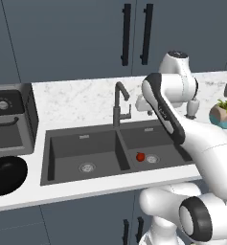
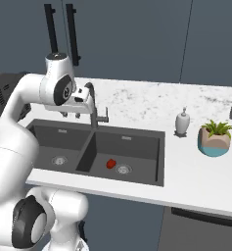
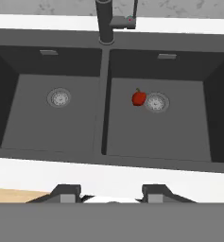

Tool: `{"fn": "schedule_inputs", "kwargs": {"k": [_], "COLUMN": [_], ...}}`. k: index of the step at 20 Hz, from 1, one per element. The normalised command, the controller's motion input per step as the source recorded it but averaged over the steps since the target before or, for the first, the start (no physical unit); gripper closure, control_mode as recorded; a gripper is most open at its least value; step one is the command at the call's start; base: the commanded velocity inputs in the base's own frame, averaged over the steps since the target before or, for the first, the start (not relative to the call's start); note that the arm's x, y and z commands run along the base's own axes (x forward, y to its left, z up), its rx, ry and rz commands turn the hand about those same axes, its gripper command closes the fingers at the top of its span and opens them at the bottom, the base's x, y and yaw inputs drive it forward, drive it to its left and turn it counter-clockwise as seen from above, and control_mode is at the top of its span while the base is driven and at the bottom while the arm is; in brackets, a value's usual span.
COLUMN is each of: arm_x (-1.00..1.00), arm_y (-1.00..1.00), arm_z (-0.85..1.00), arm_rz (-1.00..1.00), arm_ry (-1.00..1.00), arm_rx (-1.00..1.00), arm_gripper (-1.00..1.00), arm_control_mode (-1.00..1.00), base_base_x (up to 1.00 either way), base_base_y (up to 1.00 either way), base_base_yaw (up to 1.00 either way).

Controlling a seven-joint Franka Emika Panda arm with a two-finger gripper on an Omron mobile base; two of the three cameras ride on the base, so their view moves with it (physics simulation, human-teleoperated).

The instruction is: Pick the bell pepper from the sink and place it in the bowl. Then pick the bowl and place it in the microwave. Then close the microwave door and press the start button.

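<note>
The small red bell pepper (image 1: 140, 156) (image 2: 110, 163) (image 3: 139, 98) lies on the floor of the sink's right basin, just left of the round drain. The dark grey double sink (image 1: 100, 148) (image 2: 137, 147) (image 3: 179, 127) is set into the white counter. A wide black bowl (image 1: 7, 174) rests on the counter left of the sink. My gripper (image 3: 112, 194) (image 2: 73, 112) hangs high over the sink near the faucet and looks down into both basins. Its fingers stand apart with nothing between them. The microwave is out of view.
A dark gooseneck faucet (image 1: 119, 103) (image 2: 93, 105) rises behind the basin divider, close to my hand. A small boxy oven with a dial (image 1: 9, 119) stands at the left. A soap dispenser (image 2: 182, 122) and potted plant (image 2: 215, 138) sit to the right. Slate-blue cabinets (image 1: 76, 38) hang above.
</note>
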Motion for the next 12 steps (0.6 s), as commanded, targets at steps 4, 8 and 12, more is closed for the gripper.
{"fn": "schedule_inputs", "kwargs": {"k": [4,8,12], "arm_x": [-0.24,-0.71,-1.0], "arm_y": [0.0,0.0,0.0], "arm_z": [0.0,0.01,0.0], "arm_rz": [0.0,0.0,0.0], "arm_ry": [-0.07,-0.25,-0.16], "arm_rx": [0.0,0.0,0.0], "arm_gripper": [-1.0,-1.0,-1.0], "arm_control_mode": [-1.0,-1.0,-1.0], "base_base_x": [0.0,0.0,0.0], "base_base_y": [0.0,0.0,0.0], "base_base_yaw": [0.0,0.0,0.0]}}
